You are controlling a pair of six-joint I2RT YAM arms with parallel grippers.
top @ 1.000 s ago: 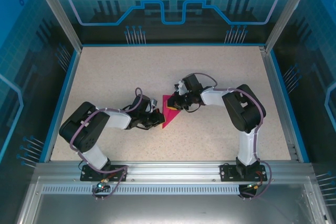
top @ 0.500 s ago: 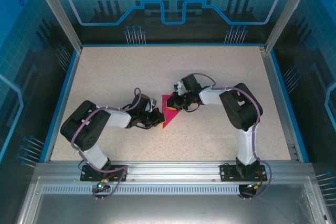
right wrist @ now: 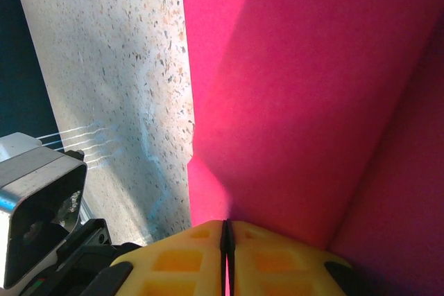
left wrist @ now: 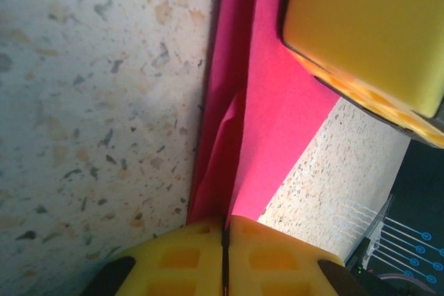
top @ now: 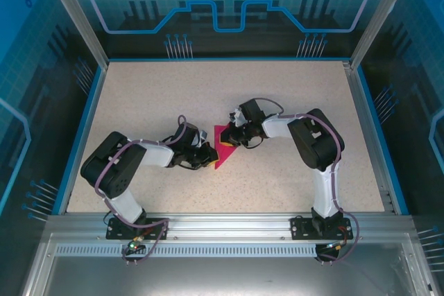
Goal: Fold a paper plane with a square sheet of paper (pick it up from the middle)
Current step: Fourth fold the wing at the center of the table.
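The paper (top: 223, 145) lies near the middle of the table (top: 173, 95), between the two arms, and in the top view it presents as a small pink triangle with its point toward the near edge. It is no longer a flat square. The left wrist view shows at least two overlapping layers with a straight crease running along them, and the right wrist view shows a second layer lying over the first. The left gripper (top: 207, 157) sits at the left, near side of the paper. Its yellow pads (left wrist: 270, 254) are pressed together, and a raised flap of paper runs into the seam between them, so it appears clamped on that flap. The right gripper (top: 233, 136) sits at the far, right side. Its pads (right wrist: 277, 258) are also together and rest against the pink surface, but the pictures do not show whether any paper is caught between them. Judged from this state, the first folds are done and a further fold is in hand. The narrow pointed dart with a centre crease is not yet formed, so the remaining flaps and the wing folds appear to be outstanding.
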